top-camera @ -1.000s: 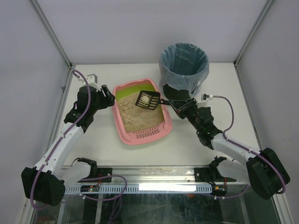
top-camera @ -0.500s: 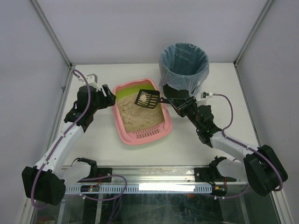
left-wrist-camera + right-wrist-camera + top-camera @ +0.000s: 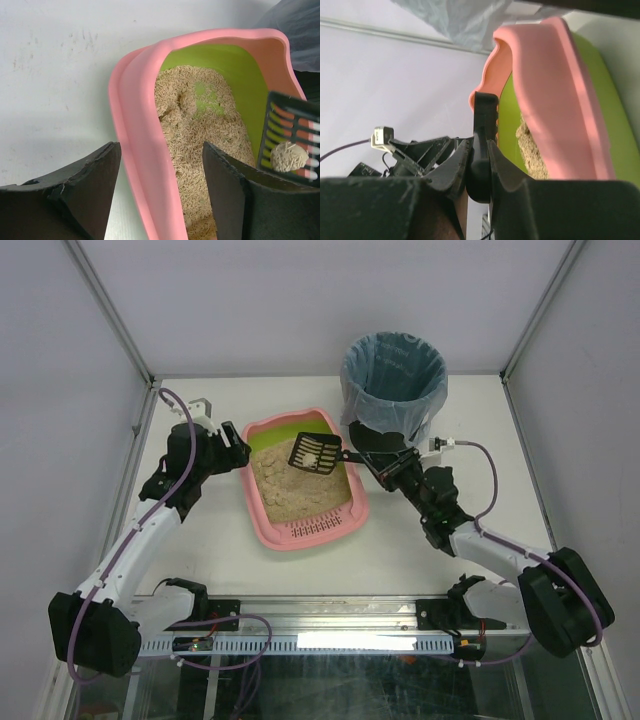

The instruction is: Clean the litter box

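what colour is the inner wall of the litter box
The litter box wall is lime green; left wrist view.

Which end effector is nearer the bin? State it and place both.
Right. The right end effector, shut on the scoop, sits just in front of the bin. The left end effector is across the litter box, open astride its left rim.

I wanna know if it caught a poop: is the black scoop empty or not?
Not empty: one beige clump rests in the scoop, over the litter box.
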`<state>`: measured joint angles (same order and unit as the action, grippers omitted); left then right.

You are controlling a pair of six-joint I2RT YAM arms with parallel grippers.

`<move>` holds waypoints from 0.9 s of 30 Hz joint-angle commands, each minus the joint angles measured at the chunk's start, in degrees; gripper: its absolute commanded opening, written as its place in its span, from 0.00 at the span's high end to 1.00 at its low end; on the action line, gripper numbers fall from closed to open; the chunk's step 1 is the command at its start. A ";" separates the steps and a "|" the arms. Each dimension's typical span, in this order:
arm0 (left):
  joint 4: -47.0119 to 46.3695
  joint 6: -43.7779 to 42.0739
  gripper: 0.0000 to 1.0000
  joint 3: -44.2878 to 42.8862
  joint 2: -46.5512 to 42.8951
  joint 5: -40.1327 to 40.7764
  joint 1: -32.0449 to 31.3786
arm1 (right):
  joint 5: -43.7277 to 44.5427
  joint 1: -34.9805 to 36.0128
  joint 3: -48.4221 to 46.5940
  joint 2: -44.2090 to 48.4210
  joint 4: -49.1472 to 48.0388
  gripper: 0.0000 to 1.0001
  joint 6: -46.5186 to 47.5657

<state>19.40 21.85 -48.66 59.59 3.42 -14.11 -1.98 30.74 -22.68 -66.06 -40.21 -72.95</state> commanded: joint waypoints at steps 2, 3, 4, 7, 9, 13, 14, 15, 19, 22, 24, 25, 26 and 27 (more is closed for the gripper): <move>-2.74 0.10 0.31 -0.44 -0.36 -1.35 0.90 | -3.39 2.37 -5.29 -0.59 -3.18 1.00 3.77; -2.74 0.12 0.31 -0.65 -0.17 -1.36 0.84 | -1.95 2.22 -5.07 0.09 -2.27 1.00 4.22; -2.78 0.06 0.31 -0.91 0.09 -1.65 0.88 | 0.14 1.08 -3.80 1.41 -0.80 1.00 2.86; -2.70 -0.05 0.32 -0.65 0.08 -1.80 0.94 | 0.15 -1.81 -0.89 3.39 -2.51 1.00 -0.65; -2.70 0.11 0.31 -0.34 -0.36 -1.32 0.99 | -3.95 0.68 -4.65 1.32 -1.78 1.00 2.65; -2.64 -0.02 0.32 -1.23 0.76 -2.60 1.16 | -0.08 -0.88 -2.72 3.91 1.65 1.00 0.46; -2.53 -0.08 0.32 -1.10 0.72 -2.64 1.18 | -0.20 -1.28 -2.86 4.37 1.45 1.00 0.40; -2.48 0.01 0.32 -0.89 0.47 -2.33 1.14 | -2.28 -1.22 -4.62 4.07 3.05 1.00 1.84; -2.52 0.09 0.31 -0.78 0.11 -1.41 1.35 | -4.40 -0.34 -10.94 4.09 11.00 1.00 3.97; -2.48 -0.05 0.32 -1.15 0.60 -2.21 1.49 | -4.40 -1.43 -12.30 6.82 14.69 1.00 3.97; -2.52 -0.10 0.32 -0.88 0.38 -1.88 1.53 | -4.40 -1.45 -13.97 7.17 16.32 1.00 3.97; -2.50 -0.18 0.32 -0.77 0.23 -1.81 1.50 | -5.52 -1.52 -14.87 6.91 16.68 1.00 5.05; -2.51 -0.14 0.32 -0.74 0.10 -1.68 1.53 | -6.08 -1.56 -15.78 6.57 17.05 1.00 4.77; -2.52 -0.14 0.32 -0.72 0.01 -1.76 1.53 | -6.52 -1.69 -16.88 6.30 17.77 1.00 4.58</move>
<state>19.31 21.85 -48.66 60.34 2.39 -13.02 -6.09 29.47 -34.00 -60.62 -23.92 -69.43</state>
